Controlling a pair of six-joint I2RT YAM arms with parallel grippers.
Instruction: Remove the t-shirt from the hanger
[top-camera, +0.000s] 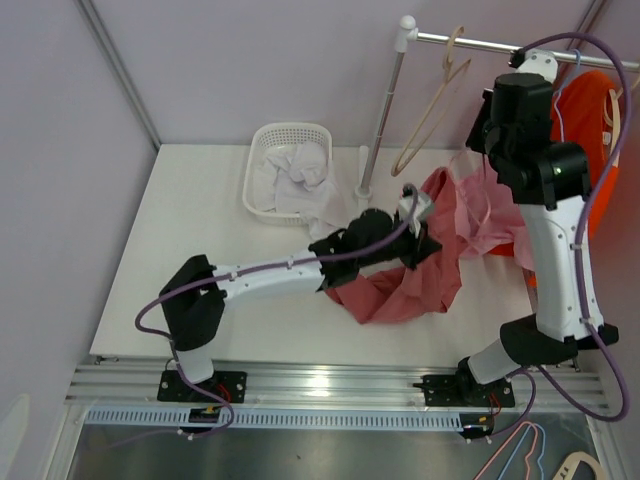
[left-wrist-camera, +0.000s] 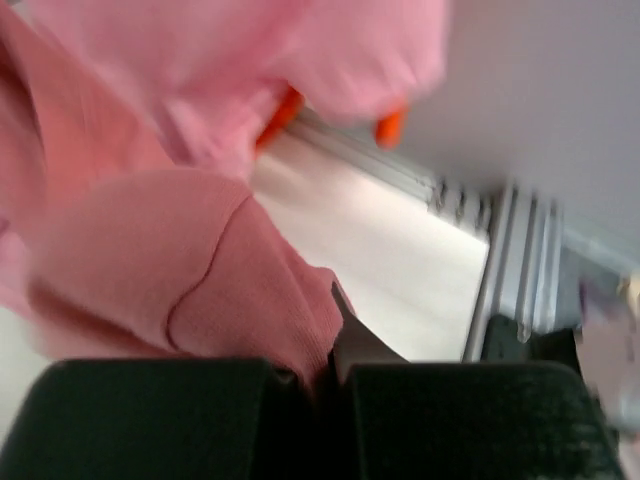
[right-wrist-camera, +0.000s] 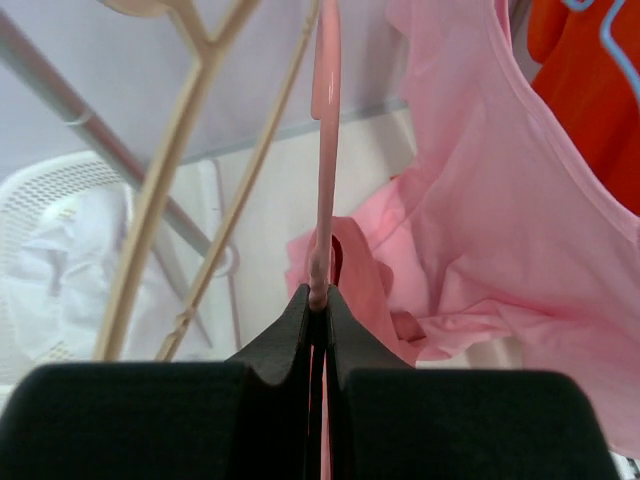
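Note:
A pink t-shirt droops from my left gripper down onto the table in a crumpled heap. My left gripper reaches into it at mid-table. In the left wrist view that gripper is shut on a fold of the t-shirt. High at the right, my right gripper is shut on the thin pink hanger. The t-shirt is off the hanger and below it. The right arm hides the hanger in the top view.
A bare beige hanger and an orange garment hang on the metal rail, whose pole stands on the table. A white basket of white cloth sits at the back. Spare hangers lie below the front rail.

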